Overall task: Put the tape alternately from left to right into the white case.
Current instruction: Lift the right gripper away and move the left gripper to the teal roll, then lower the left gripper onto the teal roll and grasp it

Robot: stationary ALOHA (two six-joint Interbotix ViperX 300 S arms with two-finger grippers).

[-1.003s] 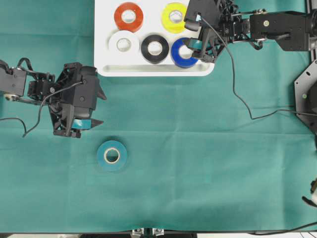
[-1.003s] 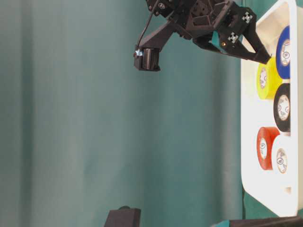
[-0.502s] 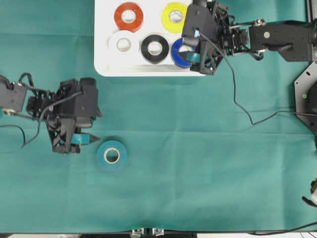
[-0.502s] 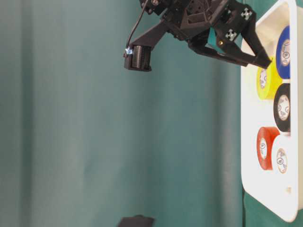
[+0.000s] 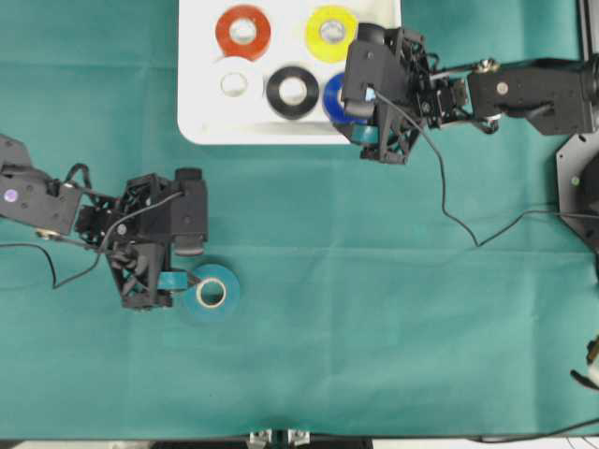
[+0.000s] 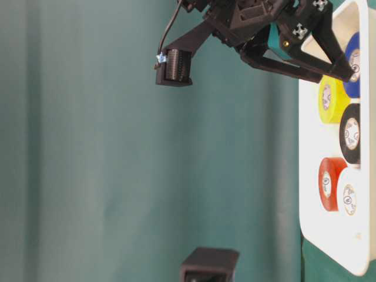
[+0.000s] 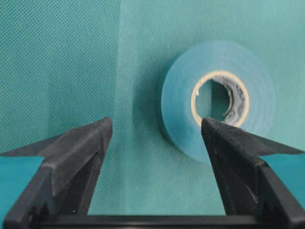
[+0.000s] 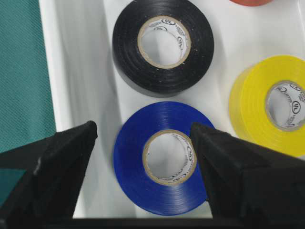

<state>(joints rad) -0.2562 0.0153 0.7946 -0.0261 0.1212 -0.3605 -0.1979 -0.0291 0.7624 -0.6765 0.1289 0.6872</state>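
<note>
A teal tape [image 5: 211, 293] lies flat on the green cloth, outside the white case [image 5: 197, 103]. My left gripper [image 5: 190, 262] is open just left of it; in the left wrist view the teal tape [image 7: 176, 109] sits ahead, right of centre, and the right finger [image 7: 233, 157] overlaps its near edge. The case holds red [image 5: 225, 33], yellow [image 5: 315, 28], white [image 5: 217, 84], black [image 5: 276, 91] and blue [image 5: 331, 98] rolls. My right gripper [image 5: 353, 103] hangs open over the blue tape [image 8: 138, 176], holding nothing.
The case [image 8: 81, 71] sits at the table's far edge. A black cable [image 5: 449, 196] trails from the right arm across the cloth. A black metal frame [image 5: 576, 178] stands at the right edge. From table level the right gripper [image 6: 346, 67] hovers above the case [image 6: 317, 235].
My left gripper has moved down to the teal tape and now stands at its left side. The right gripper, open throughout, has shifted towards the case's near edge, over the blue roll.
</note>
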